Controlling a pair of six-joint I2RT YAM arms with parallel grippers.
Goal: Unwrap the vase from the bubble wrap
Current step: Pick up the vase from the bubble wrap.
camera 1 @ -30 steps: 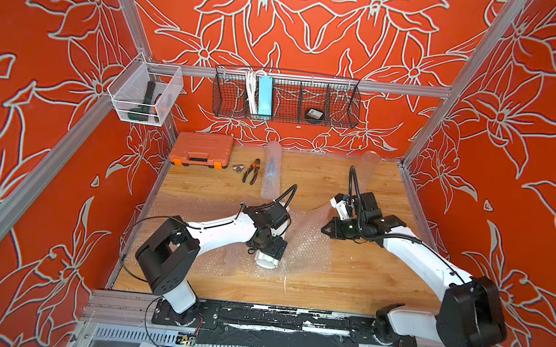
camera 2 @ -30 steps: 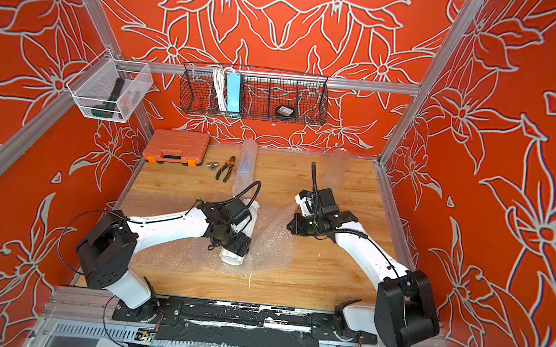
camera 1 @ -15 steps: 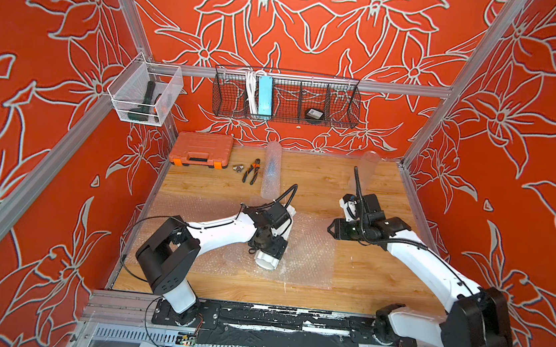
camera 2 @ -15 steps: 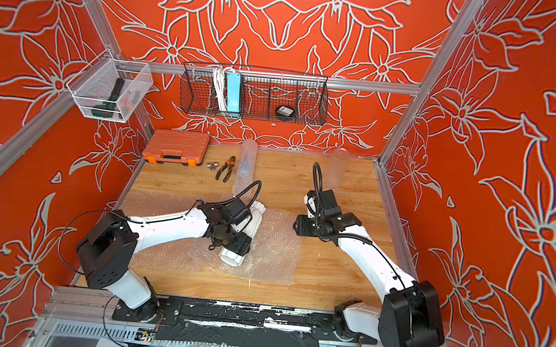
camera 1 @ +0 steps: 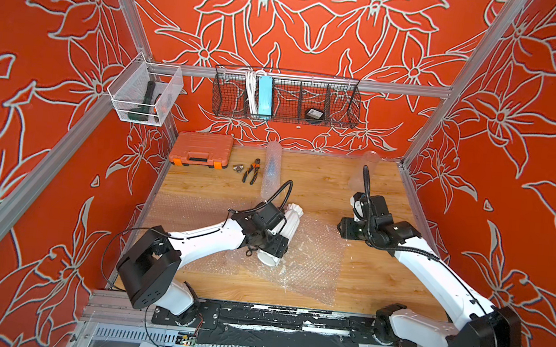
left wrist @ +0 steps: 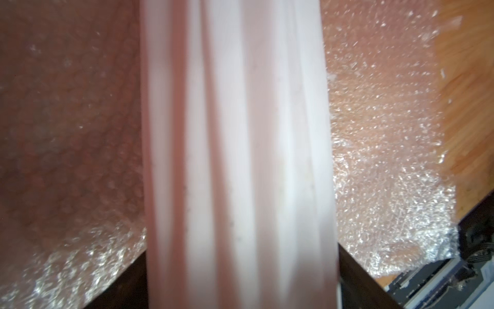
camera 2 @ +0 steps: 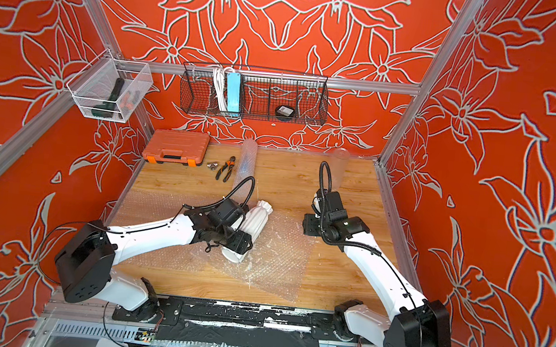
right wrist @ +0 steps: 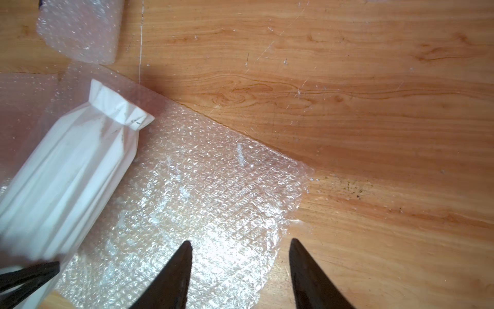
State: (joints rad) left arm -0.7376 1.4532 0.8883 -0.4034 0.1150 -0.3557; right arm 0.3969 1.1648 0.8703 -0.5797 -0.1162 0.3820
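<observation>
I see the wooden worktop [camera 1: 320, 185] below the vase. The bubble wrap [camera 1: 313, 257] lies spread flat under the vase and reaches out to the right of it. The white ribbed vase [camera 1: 292, 221] lies on its side over this sheet, its neck pointing to the back wall. The left gripper [camera 1: 272, 247] has its jaws closed on the vase body. The right gripper [right wrist: 240, 242] hovers to the right of the vase, with its jaws apart and holding nothing.

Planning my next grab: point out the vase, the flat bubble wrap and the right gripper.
vase [right wrist: 70, 171], right wrist view, middle of its ribbed body.
bubble wrap [camera 1: 313, 257], in a top view, flat sheet beside the vase.
right gripper [right wrist: 241, 240], right wrist view, midway between its open fingertips.
</observation>
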